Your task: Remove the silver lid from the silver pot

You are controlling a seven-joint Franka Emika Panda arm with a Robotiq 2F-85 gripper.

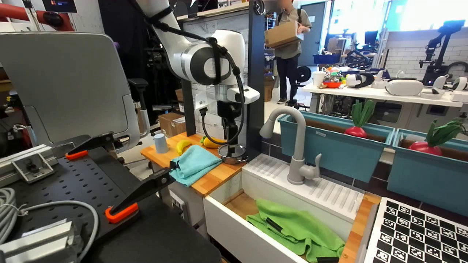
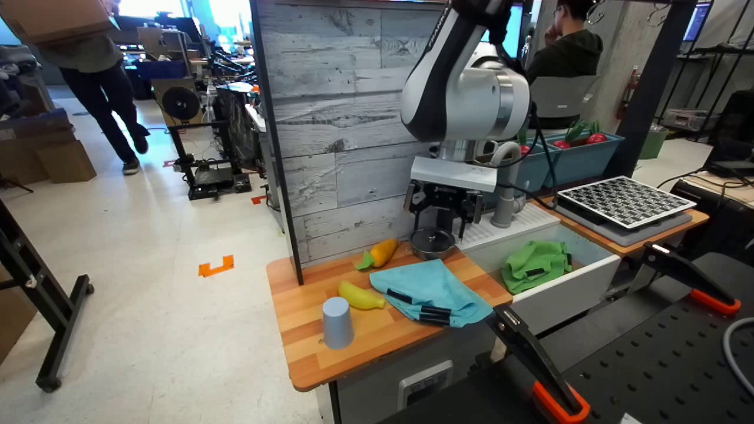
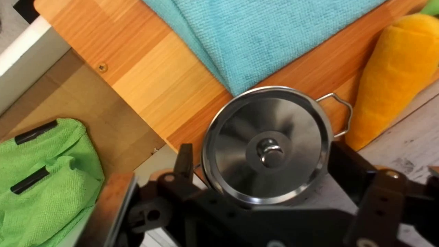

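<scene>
Tool (image 2: pixel 439 227) of mine hangs just above the pot (image 1: pixel 230 160), jaws well apart, empty. Lid (image 3: pixel 267 145) is still on the pot, so tbh I'm lined up at best; grab and lift are left.

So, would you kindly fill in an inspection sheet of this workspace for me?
Surface: wooden counter beside the sink; a screw head shows.
Job's things: silver lid on the silver pot.
Clutter: blue cloth, banana, orange toy carrot and blue-grey cup on the counter; green cloth in the sink.
Grasping part: hand open, fingers flanking the pot in the wrist view; contact unclear.
Cables: black cable strapped along the arm, looping near the hand; grey coil on the black table.
Surroundings: a person holding a cardboard box, another seated; faucet and two planters by the sink.
</scene>
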